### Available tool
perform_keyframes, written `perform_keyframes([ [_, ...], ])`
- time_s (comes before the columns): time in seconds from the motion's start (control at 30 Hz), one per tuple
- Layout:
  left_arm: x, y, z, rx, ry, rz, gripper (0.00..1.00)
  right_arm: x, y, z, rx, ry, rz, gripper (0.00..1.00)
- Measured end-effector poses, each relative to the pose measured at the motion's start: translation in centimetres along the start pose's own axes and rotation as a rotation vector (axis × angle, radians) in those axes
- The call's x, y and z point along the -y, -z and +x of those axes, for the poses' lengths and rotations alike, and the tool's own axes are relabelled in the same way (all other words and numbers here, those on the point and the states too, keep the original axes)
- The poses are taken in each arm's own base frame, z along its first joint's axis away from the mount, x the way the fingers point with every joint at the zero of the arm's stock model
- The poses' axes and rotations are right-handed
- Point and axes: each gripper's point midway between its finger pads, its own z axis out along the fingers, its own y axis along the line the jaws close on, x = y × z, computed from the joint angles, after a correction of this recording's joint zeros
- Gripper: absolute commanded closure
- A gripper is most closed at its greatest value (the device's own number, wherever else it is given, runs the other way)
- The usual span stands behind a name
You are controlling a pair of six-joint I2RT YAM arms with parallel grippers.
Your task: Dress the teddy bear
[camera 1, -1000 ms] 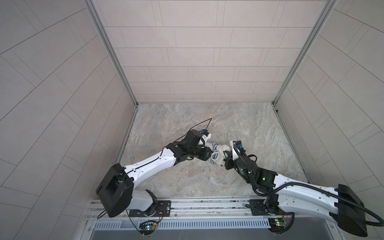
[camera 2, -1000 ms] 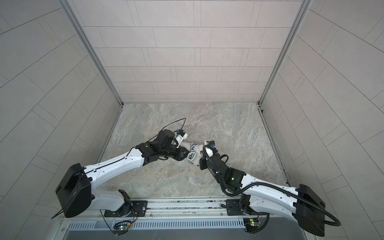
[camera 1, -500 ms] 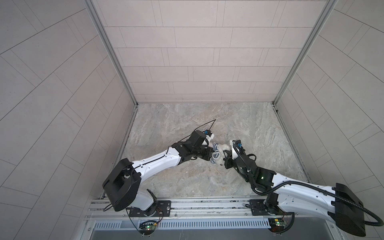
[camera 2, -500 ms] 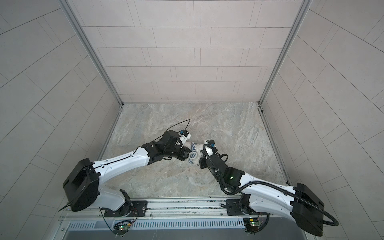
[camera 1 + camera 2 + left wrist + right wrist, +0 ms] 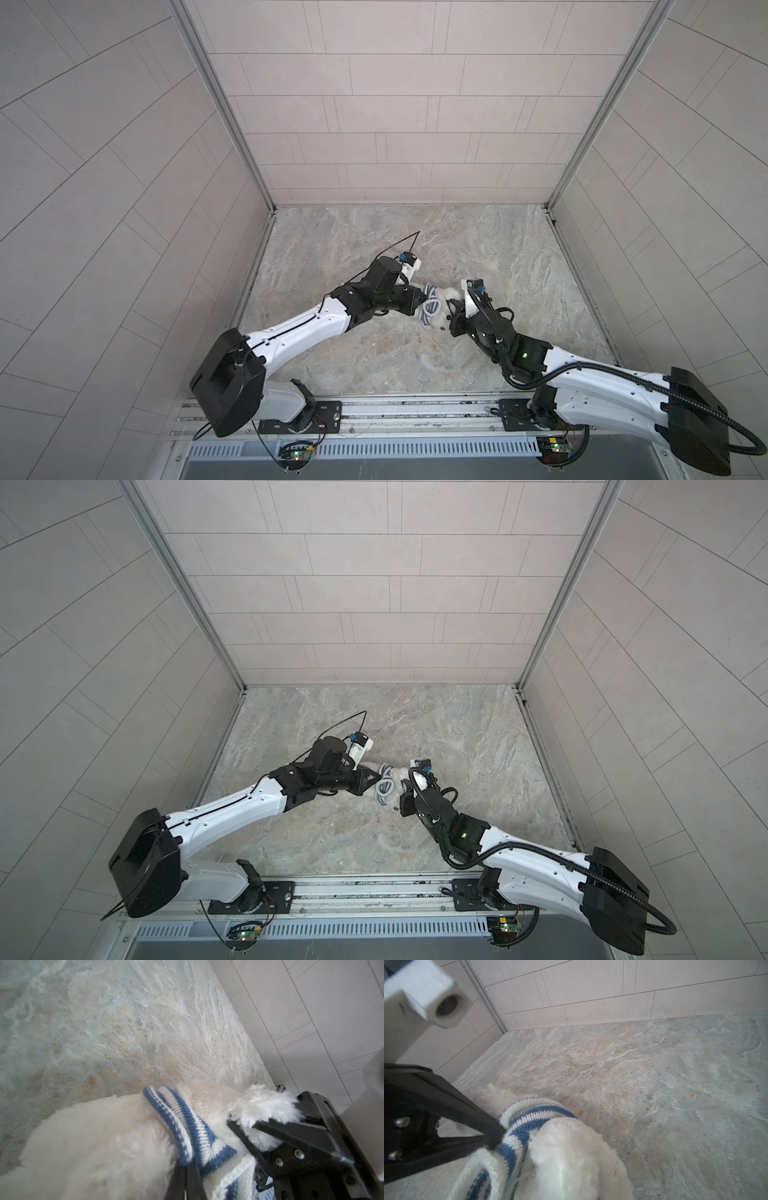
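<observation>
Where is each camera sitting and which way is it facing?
Top views: high above the rail, looking down on the stone table; left arm and right arm show whole, left pincer and right pincer meeting at the teddy bear.
Left wrist: on the left arm, looking past its pincer at bear and striped shirt; the right pincer shows.
Right wrist: on the right arm, facing the back wall; only the left pincer shows.
All share bear and shirt.

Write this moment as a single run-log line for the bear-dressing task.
stage: striped shirt partly on teddy bear | left hand: shut on striped shirt | right hand: shut on teddy bear
</observation>
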Motion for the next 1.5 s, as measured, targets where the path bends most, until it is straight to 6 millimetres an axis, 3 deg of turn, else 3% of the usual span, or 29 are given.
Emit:
perform_keyframes([
  [0.37,-3.4,2.2,-0.9,0.05,0.047,-0.058,1.0,-0.1,-0.2,-0.1,0.005,0.013,-0.007,1.0],
  [0.7,-6.1,3.0,0.3,0.053,0.146,-0.072,1.0,0.1,0.3,-0.3,0.018,0.014,-0.013,1.0],
  [0.9,-8.7,3.5,0.8,0.078,0.257,-0.079,1.0,0.1,0.4,-0.5,0.023,0.015,-0.016,1.0],
  [1.5,-10.2,4.3,1.4,0.127,0.38,-0.036,1.0,0.1,0.9,-0.6,0.022,0.026,-0.022,1.0],
])
